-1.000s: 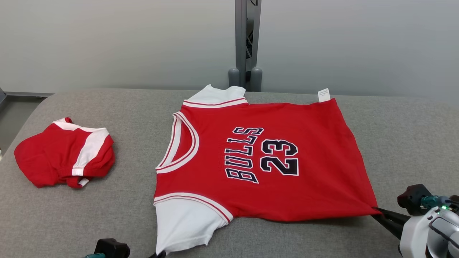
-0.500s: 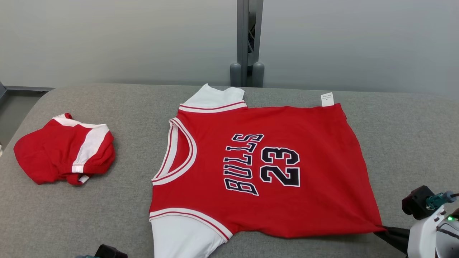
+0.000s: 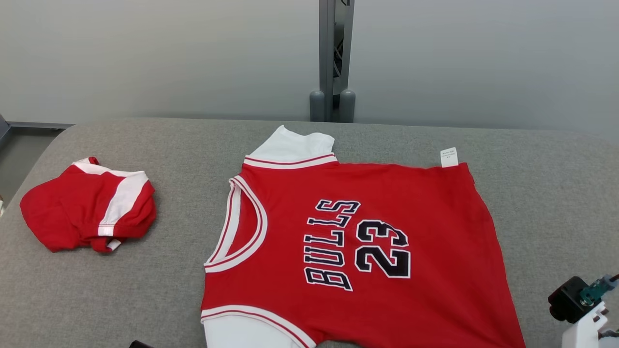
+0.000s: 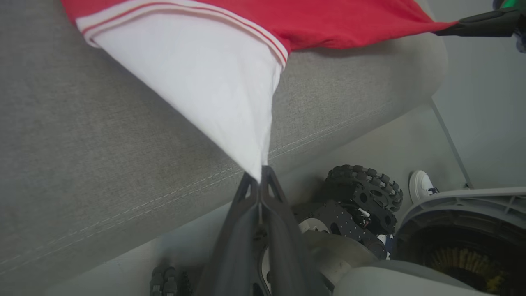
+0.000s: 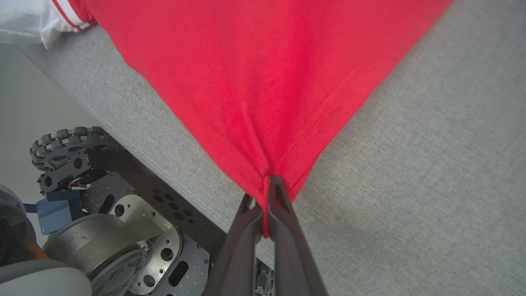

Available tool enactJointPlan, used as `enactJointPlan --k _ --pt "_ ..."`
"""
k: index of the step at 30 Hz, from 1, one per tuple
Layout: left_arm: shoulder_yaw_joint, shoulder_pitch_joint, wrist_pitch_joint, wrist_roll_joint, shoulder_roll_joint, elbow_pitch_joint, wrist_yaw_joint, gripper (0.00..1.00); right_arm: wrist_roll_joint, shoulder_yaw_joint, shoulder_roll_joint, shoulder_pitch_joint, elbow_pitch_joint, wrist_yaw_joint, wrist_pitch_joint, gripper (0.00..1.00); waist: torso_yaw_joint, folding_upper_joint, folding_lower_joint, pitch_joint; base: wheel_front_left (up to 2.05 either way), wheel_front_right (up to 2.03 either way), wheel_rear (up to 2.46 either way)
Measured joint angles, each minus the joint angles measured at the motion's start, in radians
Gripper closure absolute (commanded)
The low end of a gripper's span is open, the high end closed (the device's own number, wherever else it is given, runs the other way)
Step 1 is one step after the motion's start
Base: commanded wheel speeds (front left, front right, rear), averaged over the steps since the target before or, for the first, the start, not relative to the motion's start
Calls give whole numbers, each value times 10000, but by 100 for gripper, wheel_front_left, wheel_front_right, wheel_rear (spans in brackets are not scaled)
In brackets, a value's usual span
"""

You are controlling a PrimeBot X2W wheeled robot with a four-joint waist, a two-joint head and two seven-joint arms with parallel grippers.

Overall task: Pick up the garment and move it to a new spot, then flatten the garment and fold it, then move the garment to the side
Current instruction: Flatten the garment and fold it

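The garment point(image 3: 358, 241) is a red jersey with white sleeves and black "BULLS 23" lettering, spread nearly flat on the grey padded table point(image 3: 184, 145), neck to the left. Its near edge runs off the bottom of the head view. My left gripper point(image 4: 261, 174) is shut on the tip of the near white sleeve point(image 4: 205, 82), pulling it into a taut cone over the table's front edge. At the near hem corner point(image 5: 263, 102) my right gripper point(image 5: 269, 183) is shut on the red cloth; its dark fingers point(image 4: 476, 24) also appear in the left wrist view.
A second red-and-white garment point(image 3: 89, 208) lies bundled at the table's left end. A grey post point(image 3: 332, 58) stands behind the table against a pale wall. Below the front edge are my base's wheels point(image 4: 363, 193) point(image 5: 61, 148) and a white shoe point(image 4: 423, 185).
Both grippers, still shut on the jersey, have drawn it toward the table's near edge. The fingers have dropped out of the bottom of the head view.
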Motion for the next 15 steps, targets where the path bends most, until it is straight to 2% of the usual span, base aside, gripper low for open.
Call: enactJointPlan --k 4,8,15 --pt "-29 148 389 -408 259 -173 0 100 353 -148 -180 455 -217 0 713 100 -18 0 0 -44 0 0 0" --pt "-6 234 593 -633 372 -347 52 100 443 -560 -186 743 -437 0 813 100 -19 0 0 -106 0 0 0" --pt "382 163 136 -1200 19 -583 50 100 176 -1254 184 1146 -428 0 581 100 -24 0 0 -89 0 0 0"
